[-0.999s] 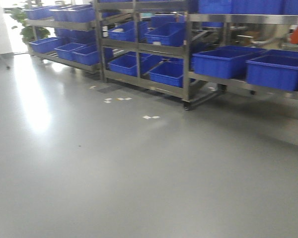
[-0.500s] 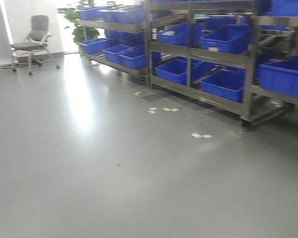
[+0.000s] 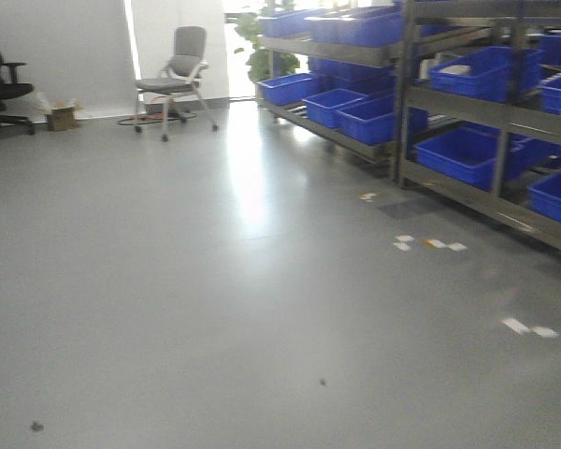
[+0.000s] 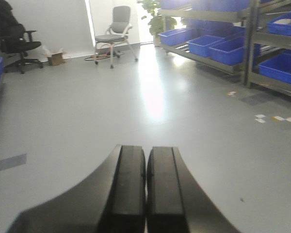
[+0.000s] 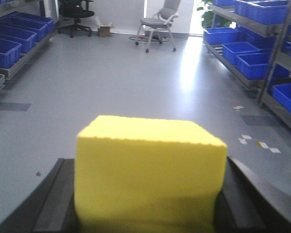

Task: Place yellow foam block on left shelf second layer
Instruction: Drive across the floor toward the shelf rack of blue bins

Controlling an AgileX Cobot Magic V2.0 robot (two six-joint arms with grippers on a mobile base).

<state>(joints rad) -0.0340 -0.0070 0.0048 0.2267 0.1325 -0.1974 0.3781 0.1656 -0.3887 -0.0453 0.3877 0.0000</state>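
Since the earlier front view, we note the shelves [image 3: 458,105] have slid toward the right edge and the grey chair [image 3: 178,79] has moved in from the left. The right gripper [image 5: 148,204] pinches the yellow foam block [image 5: 150,165] between its jaws. The left gripper [image 4: 146,194] is pressed together, pad against pad. Beyond both lies grey floor [image 3: 215,299]. Blue bins [image 3: 463,154] sit on the shelves, well apart from the block.

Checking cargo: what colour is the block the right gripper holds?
Bright yellow block; right wrist view.
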